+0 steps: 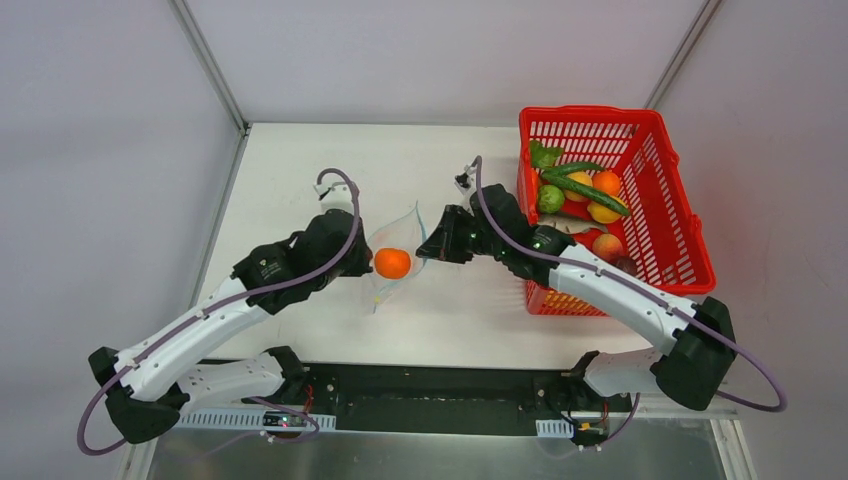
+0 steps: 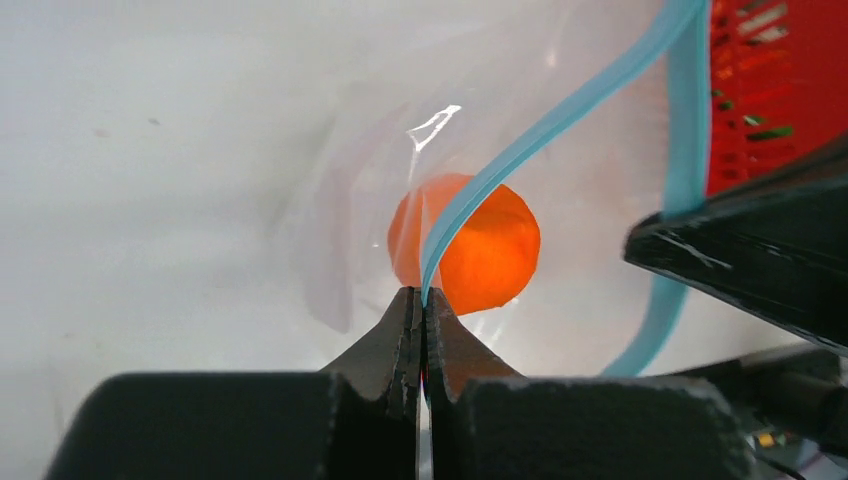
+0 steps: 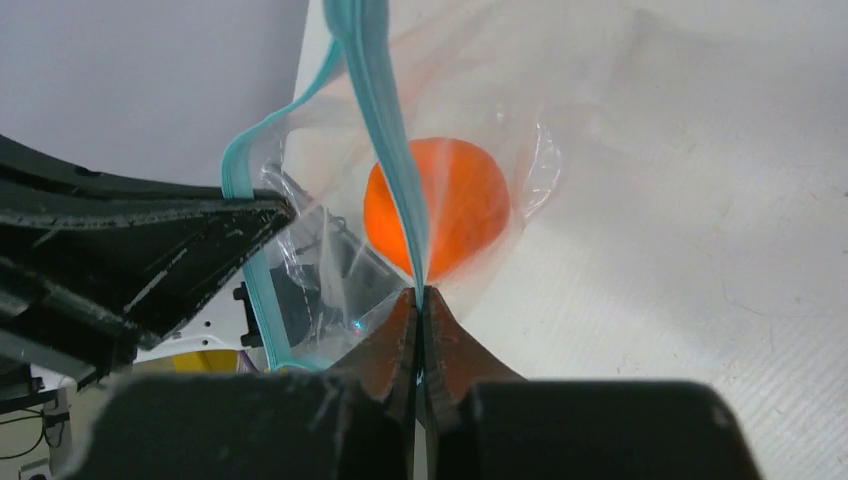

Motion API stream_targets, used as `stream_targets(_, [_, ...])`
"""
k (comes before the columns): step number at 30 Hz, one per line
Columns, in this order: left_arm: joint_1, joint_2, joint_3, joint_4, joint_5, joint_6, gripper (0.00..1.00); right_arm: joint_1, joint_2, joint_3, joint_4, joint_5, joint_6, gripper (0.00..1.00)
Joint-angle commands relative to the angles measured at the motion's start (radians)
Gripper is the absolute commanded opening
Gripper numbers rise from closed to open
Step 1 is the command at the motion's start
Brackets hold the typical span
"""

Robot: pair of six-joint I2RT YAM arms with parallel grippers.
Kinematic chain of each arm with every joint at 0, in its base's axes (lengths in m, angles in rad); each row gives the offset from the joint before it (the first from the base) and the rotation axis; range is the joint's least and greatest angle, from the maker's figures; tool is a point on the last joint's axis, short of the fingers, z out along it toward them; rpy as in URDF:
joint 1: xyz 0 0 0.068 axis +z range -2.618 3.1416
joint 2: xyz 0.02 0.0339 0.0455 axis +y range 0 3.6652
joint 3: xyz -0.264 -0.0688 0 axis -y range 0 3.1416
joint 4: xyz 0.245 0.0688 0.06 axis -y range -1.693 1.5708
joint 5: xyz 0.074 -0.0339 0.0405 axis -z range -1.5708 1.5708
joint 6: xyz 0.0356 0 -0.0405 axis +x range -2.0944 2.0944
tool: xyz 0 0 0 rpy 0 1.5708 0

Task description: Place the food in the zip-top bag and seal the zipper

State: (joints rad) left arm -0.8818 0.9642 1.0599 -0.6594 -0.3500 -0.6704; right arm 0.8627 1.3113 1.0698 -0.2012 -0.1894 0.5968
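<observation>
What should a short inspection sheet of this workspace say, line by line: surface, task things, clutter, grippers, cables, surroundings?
Surface: white table, no spill or stain seen.
Job's things: zip-top bag held between the arms with its mouth open; orange ball shows through the plastic and appears to be inside; other food lies in the red basket at the right.
Clutter: nothing seen.
Grippers: left gripper and right gripper are each shut on the zipper, on opposite sides of the ball.
Cables: a purple cable runs along each arm.
Surroundings: grey walls around the table.
</observation>
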Motion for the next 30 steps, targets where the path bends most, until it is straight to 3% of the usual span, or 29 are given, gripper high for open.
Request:
stream_targets(1, [0.018, -0.072, 0.114, -0.215, -0.251, 0.055, 0.0, 0.004, -0.013, 0.108, 0.023, -0.012, -0.062, 0.01])
stream_targets(4, [0.02, -0.13, 0.156, -0.255, -0.268, 0.07, 0.0, 0.003, 0.024, 0.175, -0.045, 0.021, -0.096, 0.01])
stream_targets(7, [0.02, -0.163, 0.159, -0.164, -0.161, 0.122, 0.0, 0.004, 0.095, 0.253, -0.046, -0.107, -0.11, 0.01])
stream_targets(10, [0.02, -0.113, 0.207, -0.212, -0.142, 0.13, 0.0, 0.004, 0.129, 0.269, 0.015, -0.147, -0.073, 0.02])
stream_targets(14, [0.02, -0.049, 0.188, -0.269, -0.169, 0.12, 0.0, 0.004, 0.15, 0.249, 0.004, -0.062, -0.064, 0.05])
stream_targets(20, [0.02, -0.004, 0.067, -0.185, -0.094, 0.074, 0.0, 0.003, 0.239, 0.276, -0.186, 0.011, -0.141, 0.08])
stream_targets(30, [0.022, 0.005, 0.032, -0.053, -0.01, 0.046, 0.0, 0.002, 0.157, 0.241, -0.179, 0.102, -0.182, 0.16])
